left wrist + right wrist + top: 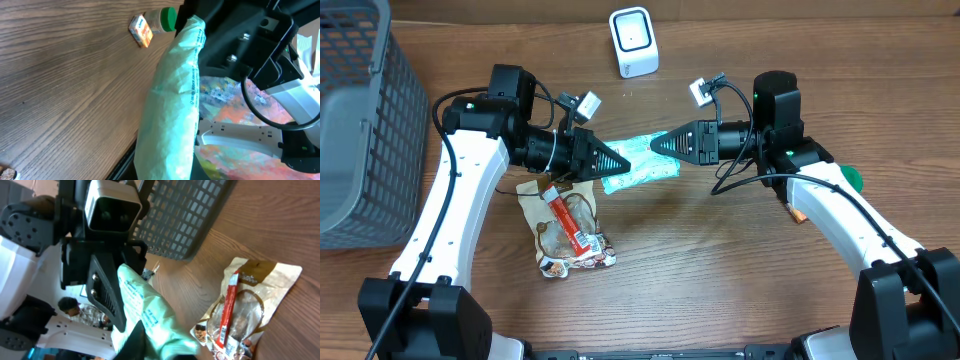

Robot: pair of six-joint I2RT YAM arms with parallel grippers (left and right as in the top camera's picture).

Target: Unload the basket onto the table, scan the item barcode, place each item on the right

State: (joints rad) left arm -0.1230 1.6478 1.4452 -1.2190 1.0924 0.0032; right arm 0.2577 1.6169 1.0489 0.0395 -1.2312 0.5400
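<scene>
A grey basket (360, 120) sits at the far left of the wooden desk (720, 280). Next to it, the left pincer (623, 161) is closed tight on one end of a mint-green packet (645, 172) and holds it up off the desk. Below that arm, a tan snack pouch (570, 240) lies flat on the desk, with a red stick pack (567, 222) on top of it. The packet hangs in the middle, between the two arms. A small white scanner (633, 42) stands at the back of the desk, well apart from the packet. The right pincer (656, 146) has its tips at the other end of the packet, but I cannot tell if it is squeezing it or only touching it. On the far right, a bottle with a green cap (851, 180) stands near a little orange box (798, 213).
</scene>
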